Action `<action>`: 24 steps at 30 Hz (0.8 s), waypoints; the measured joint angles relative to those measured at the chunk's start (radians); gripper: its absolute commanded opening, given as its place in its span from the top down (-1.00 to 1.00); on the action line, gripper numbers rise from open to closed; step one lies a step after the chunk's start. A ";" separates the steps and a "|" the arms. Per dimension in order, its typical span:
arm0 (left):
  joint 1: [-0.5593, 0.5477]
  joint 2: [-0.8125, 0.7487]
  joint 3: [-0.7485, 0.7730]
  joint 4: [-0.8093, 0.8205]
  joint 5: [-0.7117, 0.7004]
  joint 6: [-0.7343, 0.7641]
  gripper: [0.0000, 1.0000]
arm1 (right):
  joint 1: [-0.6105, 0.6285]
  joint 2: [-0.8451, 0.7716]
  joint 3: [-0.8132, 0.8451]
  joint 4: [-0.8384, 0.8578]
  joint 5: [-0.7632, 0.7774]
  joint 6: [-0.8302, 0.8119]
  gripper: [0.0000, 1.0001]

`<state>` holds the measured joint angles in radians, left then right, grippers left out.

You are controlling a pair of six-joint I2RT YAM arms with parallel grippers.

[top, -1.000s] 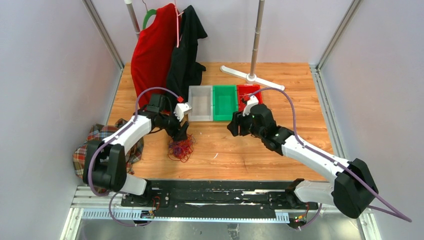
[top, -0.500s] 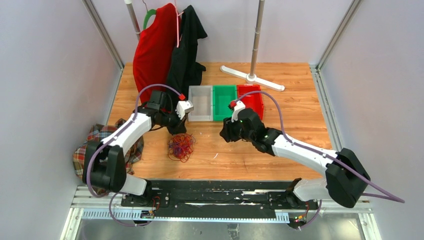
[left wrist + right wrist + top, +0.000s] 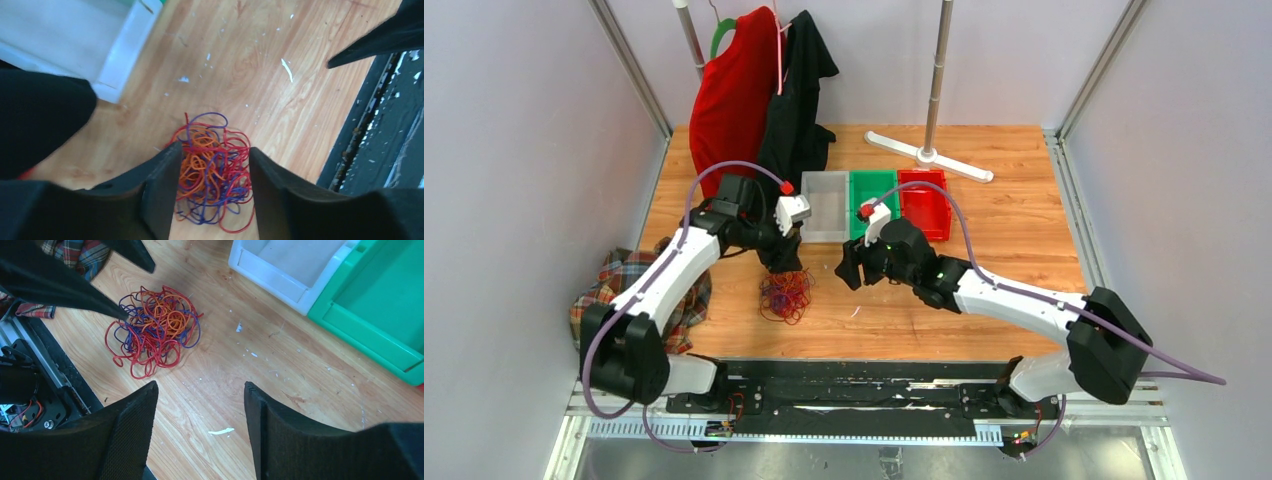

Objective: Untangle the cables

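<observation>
Cables (image 3: pixel 210 175) are lying heaped, probably light and floppy; left gripper (image 3: pixel 215 148) is hovering above, part-open, empty; right gripper (image 3: pixel 200 386) is gaping empty; outer red loop (image 3: pixel 141 376) is looking pinchable.

Left wrist: left gripper (image 3: pixel 214 155) fingers (image 3: pixel 160 195) hide both flanks of the cables (image 3: pixel 210 175); white bin (image 3: pixel 127 55) is cut off at the top-left corner. Right wrist: green bin (image 3: pixel 360 335) runs off the right edge, plaid cloth (image 3: pixel 80 255) is clipped at the top. Top view: individual strands too small to separate.
</observation>
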<state>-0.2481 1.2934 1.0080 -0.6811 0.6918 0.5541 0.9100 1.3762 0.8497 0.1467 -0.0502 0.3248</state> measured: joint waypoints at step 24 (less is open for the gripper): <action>-0.038 0.319 0.095 -0.151 -0.049 0.591 0.16 | 0.000 -0.110 -0.070 0.004 0.027 0.002 0.24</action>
<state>-0.2863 1.6127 1.1027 -0.8322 0.6430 1.1454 0.9100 1.2663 0.7795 0.1505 -0.0231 0.3271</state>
